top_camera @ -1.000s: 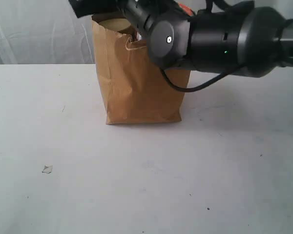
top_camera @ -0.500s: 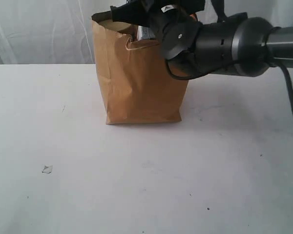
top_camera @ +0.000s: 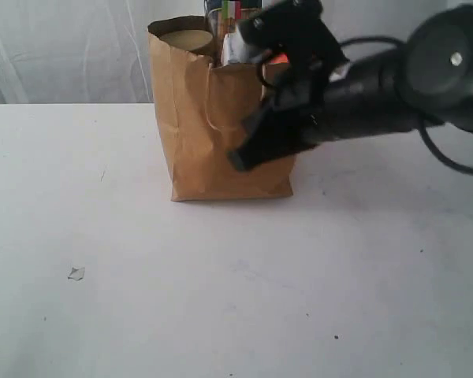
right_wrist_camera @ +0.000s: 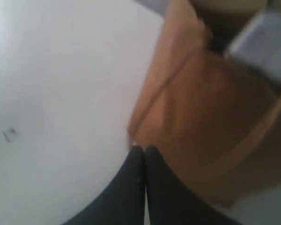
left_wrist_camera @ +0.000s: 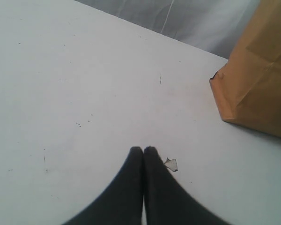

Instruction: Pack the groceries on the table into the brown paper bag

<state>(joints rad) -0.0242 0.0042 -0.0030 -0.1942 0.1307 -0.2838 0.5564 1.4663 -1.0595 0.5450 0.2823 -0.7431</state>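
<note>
Jaws of the right gripper [top_camera: 238,161] are pressed tight together and hold nothing. Its tip slants down and to the left in front of the near face of the brown paper bag [top_camera: 197,134], clear of the table [top_camera: 221,315]. Whether it touches the paper cannot be told. The right wrist view is blurred, but it shows the same closed tip [right_wrist_camera: 143,153] against the bag's [right_wrist_camera: 196,117] creased side. Behind the gripper, the black arm [top_camera: 378,94] stretches away to the right and covers the bag's right edge.

The left gripper [left_wrist_camera: 143,153] is also fully closed and empty, over bare table [left_wrist_camera: 84,70] to the left of the bag [left_wrist_camera: 262,75]. A small white crumb [left_wrist_camera: 171,164] shows just beside its tip.

The bag stands upright toward the far side of the table, near the middle, with its mouth open. Groceries poke above the rim – a round gold lid [top_camera: 185,39] on the left and a packet with green, white and red stripes [top_camera: 232,11] beside it, with something pale [top_camera: 235,49] just below that. The crumb [top_camera: 76,273] lies alone, near and to the left, well apart from the bag – the right wrist view shows it [right_wrist_camera: 9,135] too. A white curtain [top_camera: 63,47] hangs behind the table
</note>
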